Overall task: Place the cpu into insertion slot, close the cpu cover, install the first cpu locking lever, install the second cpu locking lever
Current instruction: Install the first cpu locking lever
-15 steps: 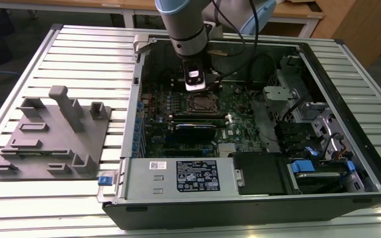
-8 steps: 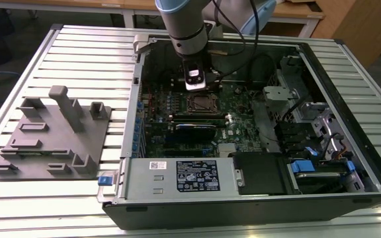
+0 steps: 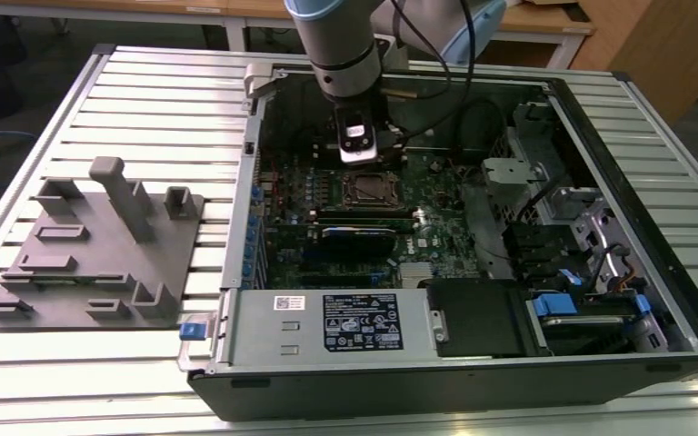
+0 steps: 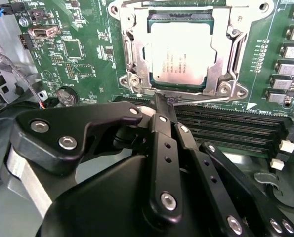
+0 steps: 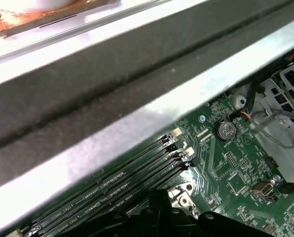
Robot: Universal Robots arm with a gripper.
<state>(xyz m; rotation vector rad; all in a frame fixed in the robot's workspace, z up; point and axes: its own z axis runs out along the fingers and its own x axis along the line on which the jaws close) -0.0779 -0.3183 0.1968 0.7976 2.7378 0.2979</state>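
We saw cpu [image 4: 181, 52] seated under closed cpu cover [image 4: 135, 54]; gripper [image 4: 159, 98] pressed together at locking lever [image 4: 206, 100], presumably bearing on it.

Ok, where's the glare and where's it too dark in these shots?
Second wrist view: the cpu lid reflects bright and washes pale, while the black gripper in front reads dark. First wrist view: the computer case edge catches light in a pale band. Exterior view: the slatted table is bright, the case's inside dimmer.
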